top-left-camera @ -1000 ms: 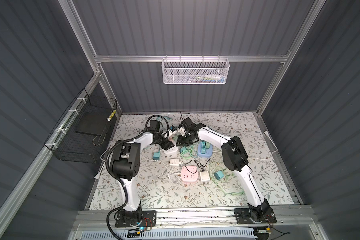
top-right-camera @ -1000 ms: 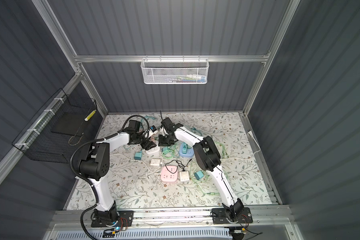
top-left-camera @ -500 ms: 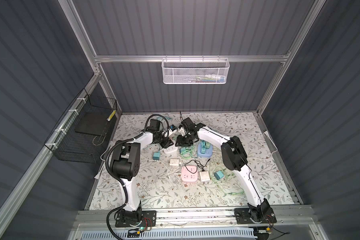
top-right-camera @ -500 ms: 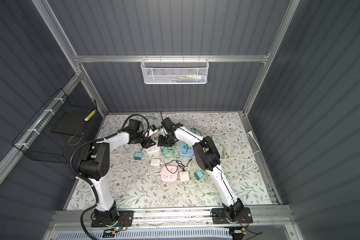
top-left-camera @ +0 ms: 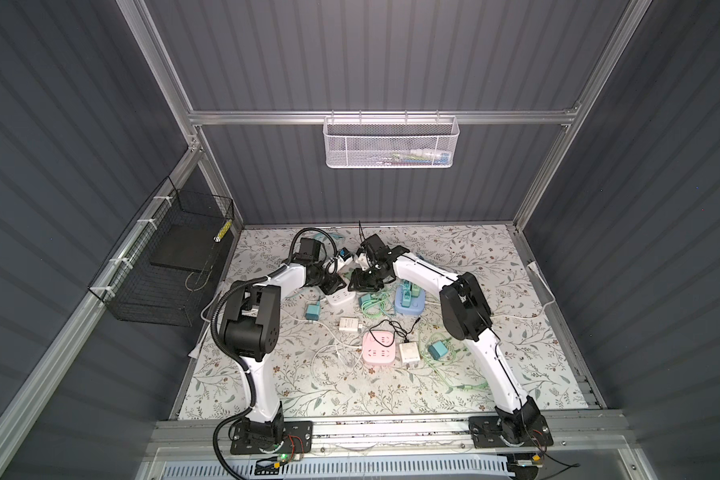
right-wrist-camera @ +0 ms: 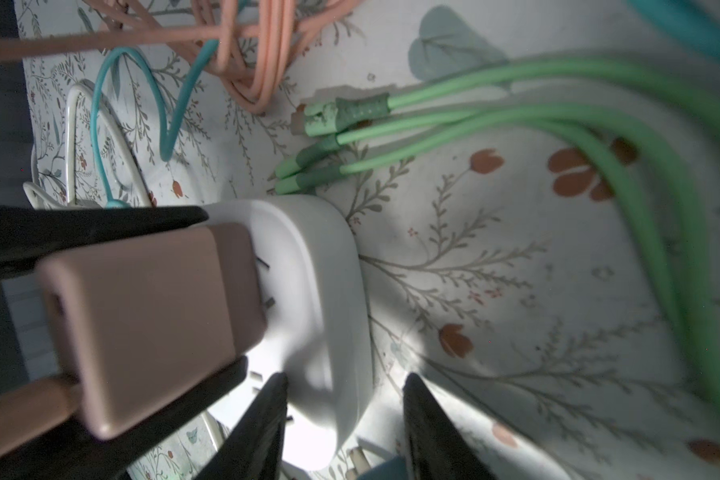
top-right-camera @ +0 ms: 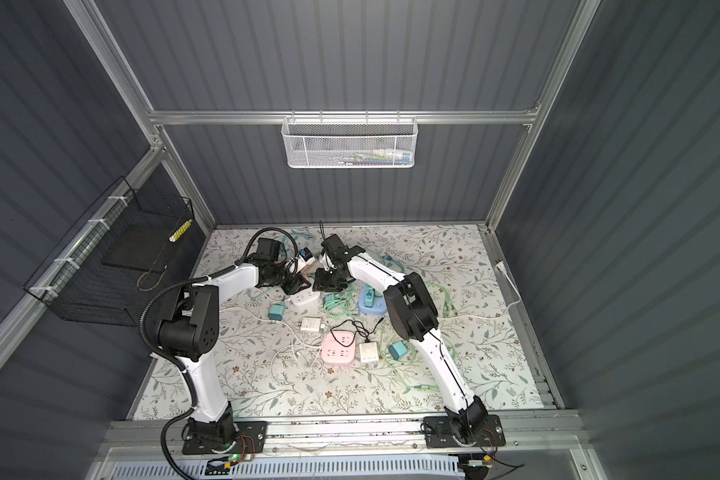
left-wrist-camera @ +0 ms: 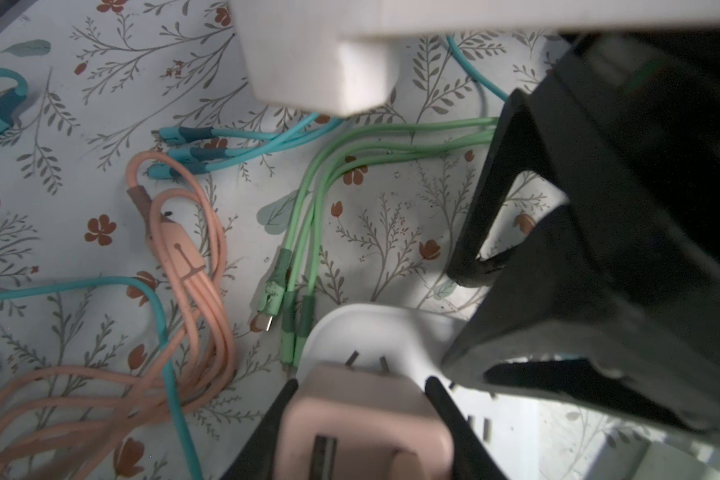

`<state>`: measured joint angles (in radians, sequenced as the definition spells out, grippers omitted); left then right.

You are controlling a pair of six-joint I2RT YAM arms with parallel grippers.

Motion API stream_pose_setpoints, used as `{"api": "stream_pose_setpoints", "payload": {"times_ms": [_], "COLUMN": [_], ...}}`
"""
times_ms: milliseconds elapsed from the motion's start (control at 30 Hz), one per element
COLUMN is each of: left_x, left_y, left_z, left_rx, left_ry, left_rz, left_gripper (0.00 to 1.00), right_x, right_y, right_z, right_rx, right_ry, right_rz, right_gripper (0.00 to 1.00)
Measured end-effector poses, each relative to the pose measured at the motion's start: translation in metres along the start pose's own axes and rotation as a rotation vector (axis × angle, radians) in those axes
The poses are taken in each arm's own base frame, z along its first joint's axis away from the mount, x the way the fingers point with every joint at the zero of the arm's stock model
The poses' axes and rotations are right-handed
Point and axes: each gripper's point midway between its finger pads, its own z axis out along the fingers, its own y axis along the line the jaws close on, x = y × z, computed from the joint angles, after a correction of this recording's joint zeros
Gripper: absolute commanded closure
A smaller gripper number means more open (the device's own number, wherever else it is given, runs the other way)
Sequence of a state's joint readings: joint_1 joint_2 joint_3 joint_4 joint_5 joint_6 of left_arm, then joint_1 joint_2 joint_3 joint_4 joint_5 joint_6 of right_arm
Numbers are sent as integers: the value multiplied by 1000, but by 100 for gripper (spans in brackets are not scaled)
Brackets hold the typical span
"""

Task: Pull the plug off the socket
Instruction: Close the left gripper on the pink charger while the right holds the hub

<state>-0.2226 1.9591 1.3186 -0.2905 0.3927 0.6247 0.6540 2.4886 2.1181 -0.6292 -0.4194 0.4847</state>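
- The left gripper point(left-wrist-camera: 361, 384) is found left of the cluster in both top views, reached in toward the far middle of the table point(top-left-camera: 454, 257). Its fingers point(left-wrist-camera: 267, 432) are laid against two opposite sides of the plug point(left-wrist-camera: 362, 428), so the plug is pinched.
- The plug, a pink block, is stood on one end of the white socket point(left-wrist-camera: 371, 332). No metal prongs are seen bared above the socket face, so it is judged still seated and not yet free.
- The plug's long axis is set in line with the left fingers and square to the socket face. The pull is therefore judged to be wanted straight back along that axis, by the left arm, which is nearer and has the hold.
- The socket is laid flat on the table between the two grippers, with green cables point(left-wrist-camera: 278, 274) just beside it.
- The right gripper point(right-wrist-camera: 346, 376) is placed to the right, its jaws spread astride the socket's rounded end. One finger point(right-wrist-camera: 429, 424) is seen clear of the wall, so nothing is clamped there, and the socket may be lifted along with the plug.
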Motion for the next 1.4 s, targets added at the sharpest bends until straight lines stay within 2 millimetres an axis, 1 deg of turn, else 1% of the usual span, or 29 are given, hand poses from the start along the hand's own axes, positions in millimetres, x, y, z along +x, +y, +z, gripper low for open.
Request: {"api": "stream_pose_setpoints", "payload": {"times_ms": [200,300,467,700,900,1167,1267,1333,1367,1400], "left_x": [1,2,3,5,5,3,3,2,2,2], "left_y": [0,2,4,7,7,5,3,2,2,1], "left_z": [0,0,-1,-2,-2,-2,-2,-2,-2,-2], "left_rx": [-5,-13,-17,-21,-18,-2,7,12,14,18], "left_ry": [5,10,11,11,8,-3,-4,-7,-8,-11], "left_rz": [-10,-16,-20,-10,9,19,23,25,25,29], "left_gripper": [39,32,31,33,37,47,53,62,66,67], "right_x": [-3,-3,-2,-2,-2,-2,-2,-3,-3,-3], "right_y": [3,4,5,6,6,5,6,6,6,6], "right_z": [1,1,1,1,0,0,0,0,0,0], "right_rx": [-15,-20,-26,-28,-28,-29,-30,-30,-30,-31], "right_ry": [-6,-4,-2,-2,-2,-1,-1,-2,-2,-2], "right_rz": [5,2,-2,-3,-4,-4,-5,-5,-5,-5], "right_gripper": [64,68,72,73,73,73,74,75,74,75]}}
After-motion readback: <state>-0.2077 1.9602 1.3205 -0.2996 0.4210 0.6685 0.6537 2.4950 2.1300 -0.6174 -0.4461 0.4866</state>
